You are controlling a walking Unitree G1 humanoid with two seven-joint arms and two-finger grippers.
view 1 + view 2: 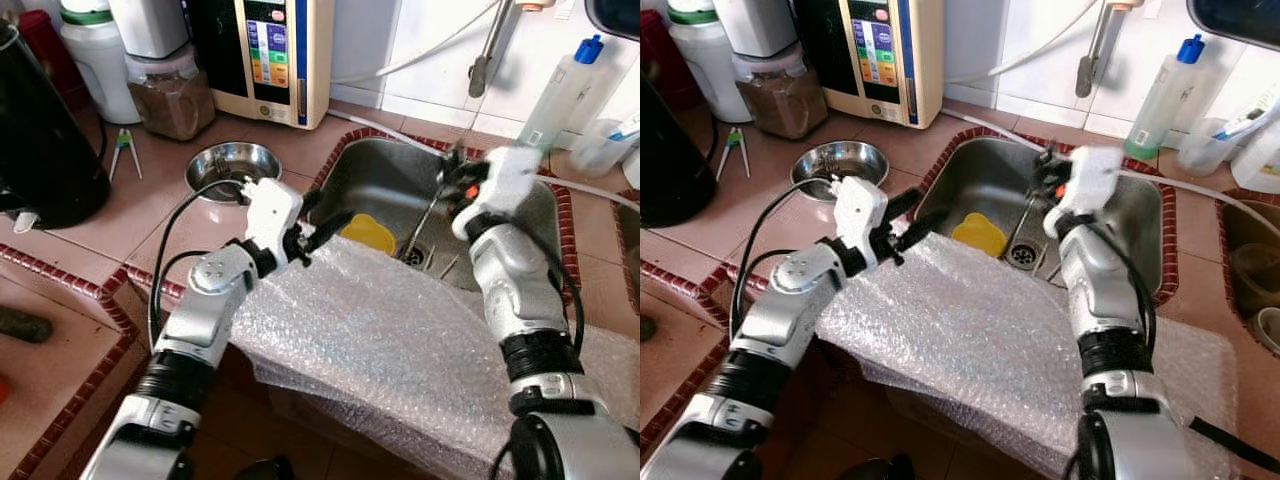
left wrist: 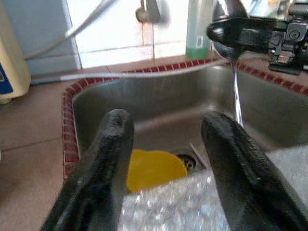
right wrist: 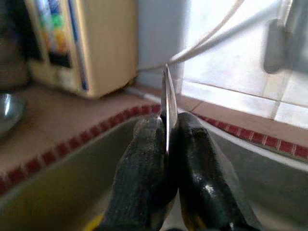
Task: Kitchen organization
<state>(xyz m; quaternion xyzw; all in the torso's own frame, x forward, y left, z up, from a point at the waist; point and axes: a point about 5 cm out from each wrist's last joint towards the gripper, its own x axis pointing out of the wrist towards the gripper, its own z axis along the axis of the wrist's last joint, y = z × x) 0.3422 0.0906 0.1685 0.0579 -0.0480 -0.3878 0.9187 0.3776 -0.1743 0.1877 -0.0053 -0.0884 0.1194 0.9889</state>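
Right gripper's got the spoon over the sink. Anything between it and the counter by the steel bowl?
Yes: the left gripper hangs open at the sink's left rim, on the straight path from the spoon in the right gripper toward the steel bowl. Bubble wrap drapes the front edge.

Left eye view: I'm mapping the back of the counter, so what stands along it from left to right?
White jug → jar of brown powder → cream water appliance → tap → blue-capped bottle

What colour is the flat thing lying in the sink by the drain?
Yellow. The flat item lies beside the drain; the right eye view shows it best.
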